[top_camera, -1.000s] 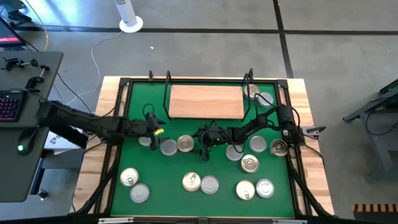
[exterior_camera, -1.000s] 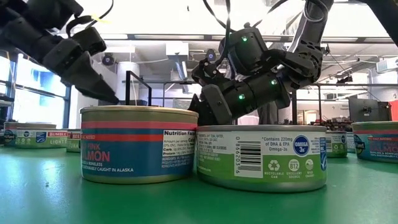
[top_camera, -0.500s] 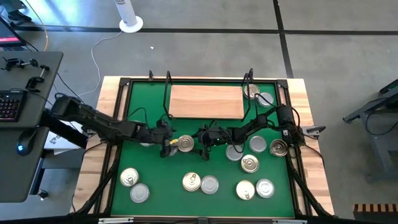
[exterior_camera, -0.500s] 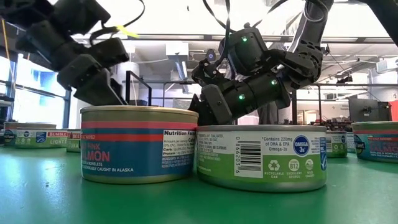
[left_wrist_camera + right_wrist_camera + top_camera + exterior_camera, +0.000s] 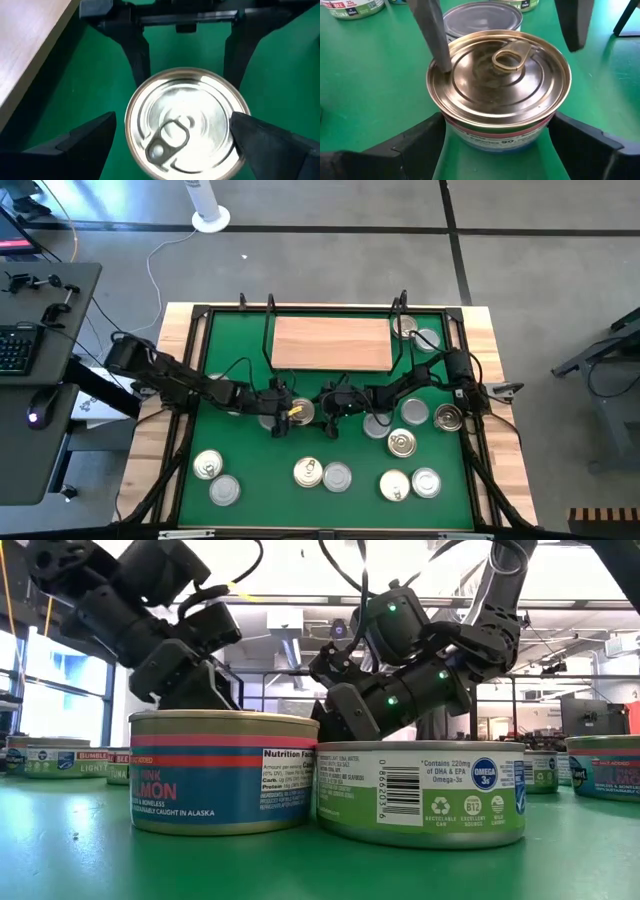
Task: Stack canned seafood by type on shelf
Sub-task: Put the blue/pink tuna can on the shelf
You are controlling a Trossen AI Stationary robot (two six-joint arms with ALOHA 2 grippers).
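Note:
A gold-lidded can point(image 5: 299, 412) with a pull tab stands upright on the green mat point(image 5: 250, 455), near its middle. My left gripper point(image 5: 290, 413) reaches it from the table's left, open, with its fingers on either side of the can point(image 5: 186, 125). My right gripper point(image 5: 322, 406) faces the same can point(image 5: 500, 87) from the right, open, its fingertips beside the can's wall. The shelf point(image 5: 332, 343), a light wooden board, lies at the mat's far side with two cans point(image 5: 416, 333) just right of it. My left gripper slants down from the table's left. One fingertip point(image 5: 440, 62) stands at the lid's rim point(image 5: 451, 70); I cannot tell if it touches. My right gripper has its fingertips point(image 5: 427, 137) close beside the can's lower wall point(image 5: 470, 142); touching or apart, I cannot tell.
Several more cans point(image 5: 402, 443) stand on the mat: near the front edge point(image 5: 322, 475), at the front left point(image 5: 215, 477), at the front right point(image 5: 411, 483) and under the right arm. A black frame point(image 5: 205, 315) rims the mat. The two front cans point(image 5: 225, 770) fill the low view.
My left gripper has gone toward the table's right and down, from the mat's left part to the gold-lidded can, and now has its open fingers on either side of it. The can has stayed in place.

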